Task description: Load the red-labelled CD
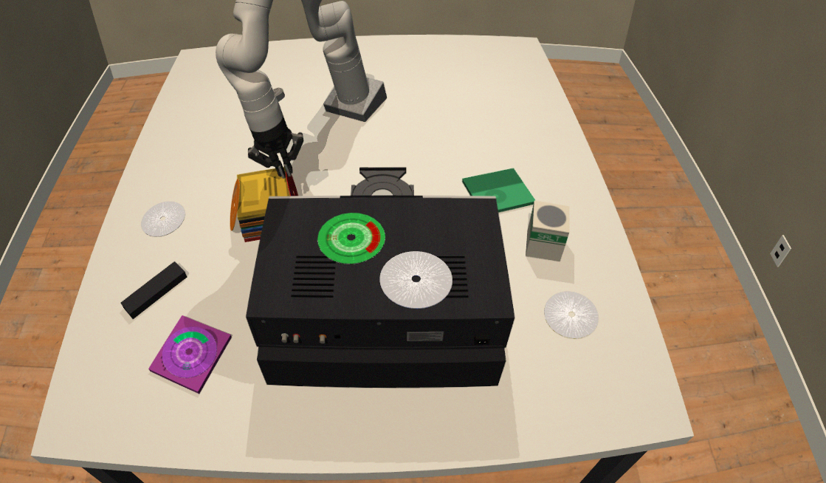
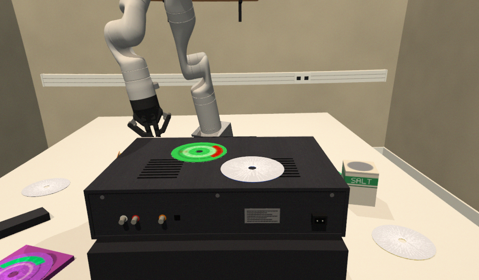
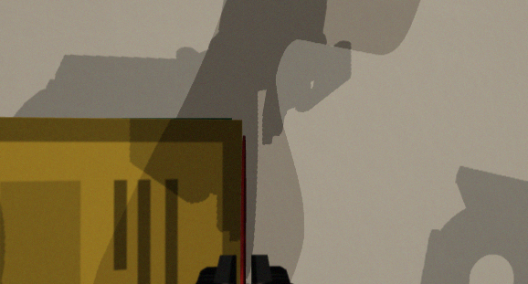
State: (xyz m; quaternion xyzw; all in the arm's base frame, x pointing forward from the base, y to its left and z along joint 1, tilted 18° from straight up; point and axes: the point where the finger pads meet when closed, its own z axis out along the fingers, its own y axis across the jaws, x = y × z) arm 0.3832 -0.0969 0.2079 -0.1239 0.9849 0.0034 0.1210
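The red CD (image 1: 292,185) (image 3: 243,192) stands on edge against the right side of a stack of cases; its label face cannot be made out. My gripper (image 1: 286,173) (image 2: 153,135) (image 3: 244,266) points down over the stack's right edge, its fingers a narrow gap apart. In the wrist view the red edge runs between the fingertips, with a gap on each side, so the gripper is slightly open and not clamped on it. The black player (image 1: 463,227) (image 2: 216,215) stands with its back to the top and exterior views. Its tray (image 1: 362,185) is out on the far side, its recess partly visible.
The stack has a yellow case (image 1: 256,191) (image 3: 100,160) on top and an orange disc (image 1: 234,203) at its left. A green disc (image 1: 334,246) (image 2: 185,156) and a white disc (image 1: 404,294) (image 2: 241,174) lie on the player. A green case (image 1: 506,179) and salt box (image 1: 548,236) (image 2: 361,194) stand right.
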